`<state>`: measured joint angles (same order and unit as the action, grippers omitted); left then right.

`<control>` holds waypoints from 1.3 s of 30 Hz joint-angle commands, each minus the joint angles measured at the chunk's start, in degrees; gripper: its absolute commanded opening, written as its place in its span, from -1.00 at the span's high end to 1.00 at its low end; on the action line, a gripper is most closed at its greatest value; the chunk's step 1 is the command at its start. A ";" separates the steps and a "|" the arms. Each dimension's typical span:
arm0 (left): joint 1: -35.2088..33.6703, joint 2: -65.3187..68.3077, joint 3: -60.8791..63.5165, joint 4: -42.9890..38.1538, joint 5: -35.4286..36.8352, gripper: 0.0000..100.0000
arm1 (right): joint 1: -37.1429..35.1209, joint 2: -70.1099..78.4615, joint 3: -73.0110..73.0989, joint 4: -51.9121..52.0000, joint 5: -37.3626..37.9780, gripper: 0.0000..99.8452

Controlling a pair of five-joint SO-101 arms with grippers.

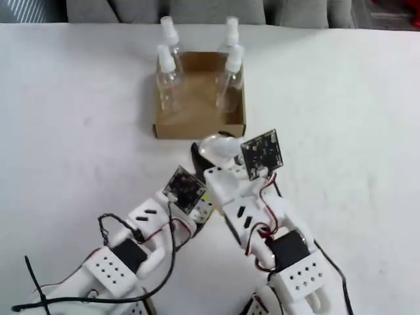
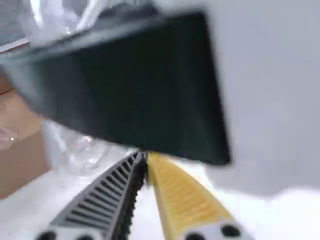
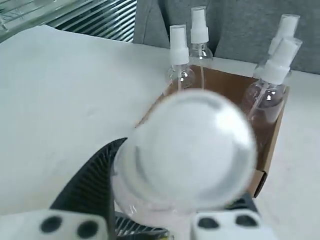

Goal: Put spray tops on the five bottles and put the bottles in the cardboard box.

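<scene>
- Clear bottle (image 3: 190, 145) pinched by right gripper (image 3: 182, 172), just before cardboard box (image 1: 197, 128); long axis aimed at box, base facing wrist.
- 4 spray-topped bottles (image 1: 167, 79) upright inside box.
- Left gripper (image 2: 145, 156) pressed together nearby.

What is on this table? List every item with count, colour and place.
Clear plastic bottles with white spray tops: four, standing in the box, two along each side.
Fifth clear plastic bottle: one, held just in front of the box; whether it has a top cannot be told.
Brown cardboard box: one, open, far middle of the table.
White table: one, under everything.
Grey upholstery: behind the table's far edge.
Left gripper: black and yellow fingers, shut.
Right gripper: shut on the fifth bottle.
</scene>
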<state>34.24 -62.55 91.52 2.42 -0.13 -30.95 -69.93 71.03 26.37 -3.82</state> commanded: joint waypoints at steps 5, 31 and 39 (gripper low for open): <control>-4.26 -0.31 -2.11 -2.20 -0.44 0.96 | 6.99 4.70 -0.70 -7.60 0.88 0.97; -27.91 -0.22 4.22 -2.64 -5.63 0.96 | 16.66 50.68 -30.24 -26.42 0.97 0.97; -27.91 -0.13 4.31 -2.64 -5.71 0.96 | 17.63 60.70 -37.80 -26.51 0.97 0.97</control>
<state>6.81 -62.64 96.09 1.71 -5.32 -14.15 -10.42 37.80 1.32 -3.56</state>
